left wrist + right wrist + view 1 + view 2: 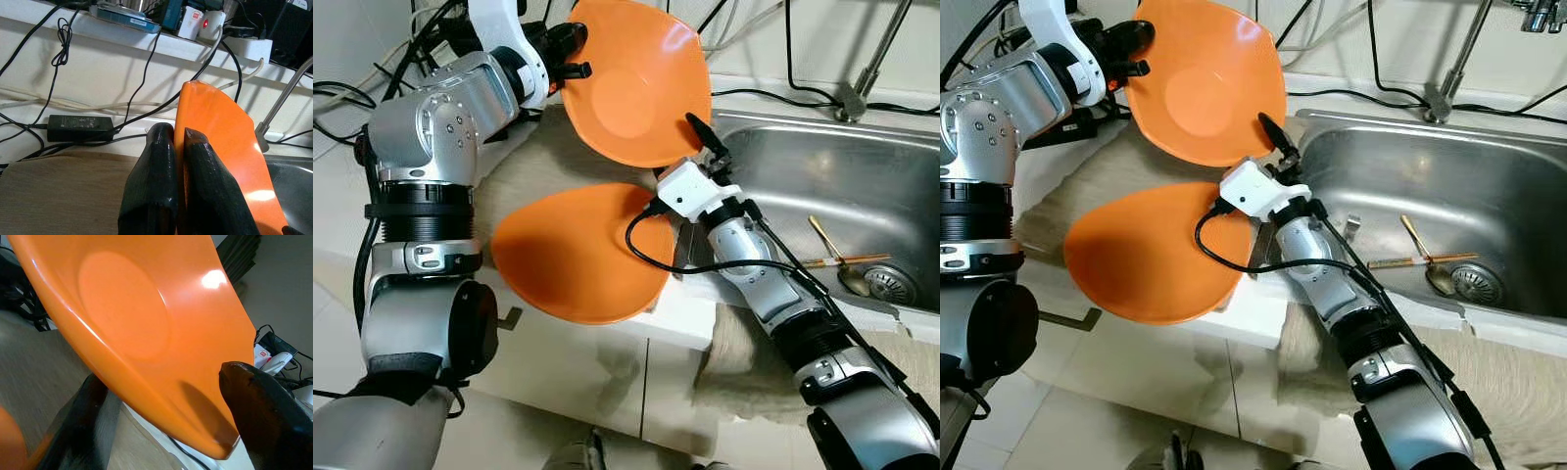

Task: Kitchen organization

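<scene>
A: Left to right, sink (pixel 901 108) as anchor. Well to its left, the left gripper (pixel 576 61) has its fingers (pixel 156 186) pressed together on the rim of the raised orange plate (pixel 636 83), pinching it edge-on above the table (pixel 690 318).

B: And the second orange plate (pixel 573 255)?

A: Lying on the beige cloth (pixel 543 162), left of the sink, its edge hanging past the table front. Nothing holds it.

B: Right gripper (pixel 690 147)?

A: Just beside the sink's left rim, spread, one finger either side of the raised plate's lower edge. Straddling, not visibly clamped yet.

B: Risks?

A: My read: looks like a handover. The plate is glossy, smooth plastic with a shallow, rounded-square form and a thin lip, so the hold is slippery. If the left lets go before the right closes, it drops onto the lower plate or the sink edge. The overhanging plate could also tip off if nudged.

B: Anything in the sink?

A: Brushed stainless basin, with a gold spoon (pixel 837 259) and chopsticks (pixel 847 261) near the drain (pixel 891 284). The cloth is matte and woven, so it probably gives some grip under the lower plate.
</scene>
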You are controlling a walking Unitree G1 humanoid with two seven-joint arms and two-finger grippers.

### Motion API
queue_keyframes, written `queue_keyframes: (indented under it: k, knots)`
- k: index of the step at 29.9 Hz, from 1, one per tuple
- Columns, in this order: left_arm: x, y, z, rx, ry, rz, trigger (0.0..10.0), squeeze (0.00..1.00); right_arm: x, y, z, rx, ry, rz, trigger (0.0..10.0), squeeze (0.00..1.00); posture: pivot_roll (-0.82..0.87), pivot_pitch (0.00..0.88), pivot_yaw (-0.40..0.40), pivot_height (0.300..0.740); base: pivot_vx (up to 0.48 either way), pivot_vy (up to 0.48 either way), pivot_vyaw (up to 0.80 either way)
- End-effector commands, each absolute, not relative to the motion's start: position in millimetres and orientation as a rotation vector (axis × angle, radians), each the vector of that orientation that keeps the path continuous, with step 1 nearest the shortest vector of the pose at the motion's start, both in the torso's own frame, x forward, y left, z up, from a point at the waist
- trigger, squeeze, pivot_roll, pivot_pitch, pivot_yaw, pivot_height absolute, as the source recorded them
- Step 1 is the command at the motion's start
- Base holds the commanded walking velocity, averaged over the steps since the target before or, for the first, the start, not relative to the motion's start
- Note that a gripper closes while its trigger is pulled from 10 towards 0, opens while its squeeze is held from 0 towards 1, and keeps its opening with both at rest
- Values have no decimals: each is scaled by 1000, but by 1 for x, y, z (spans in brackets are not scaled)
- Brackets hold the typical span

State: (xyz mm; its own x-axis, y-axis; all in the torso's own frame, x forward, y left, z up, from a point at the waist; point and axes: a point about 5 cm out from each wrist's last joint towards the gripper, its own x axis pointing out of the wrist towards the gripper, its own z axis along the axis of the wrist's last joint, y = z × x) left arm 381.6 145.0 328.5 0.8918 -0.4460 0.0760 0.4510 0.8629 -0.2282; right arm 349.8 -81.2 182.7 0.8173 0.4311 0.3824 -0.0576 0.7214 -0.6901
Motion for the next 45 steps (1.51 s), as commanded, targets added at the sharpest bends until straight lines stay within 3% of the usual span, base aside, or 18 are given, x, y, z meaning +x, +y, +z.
queue_keyframes:
  k: [1, 9, 45]
  knots:
    - [379, 147, 335, -221, -53, -474, 0, 0, 351, -81, 188, -696, -574, 279, 0, 0, 60, 1, 57, 740, 0, 0, 0]
    - [377, 146, 335, -205, -64, -489, 0, 0, 357, -86, 182, -600, -475, 250, 0, 0, 62, 0, 54, 740, 0, 0, 0]
    - [376, 145, 323, -75, -49, -517, 0, 0, 355, -82, 170, -542, -397, 279, 0, 0, 64, 15, 61, 740, 0, 0, 0]
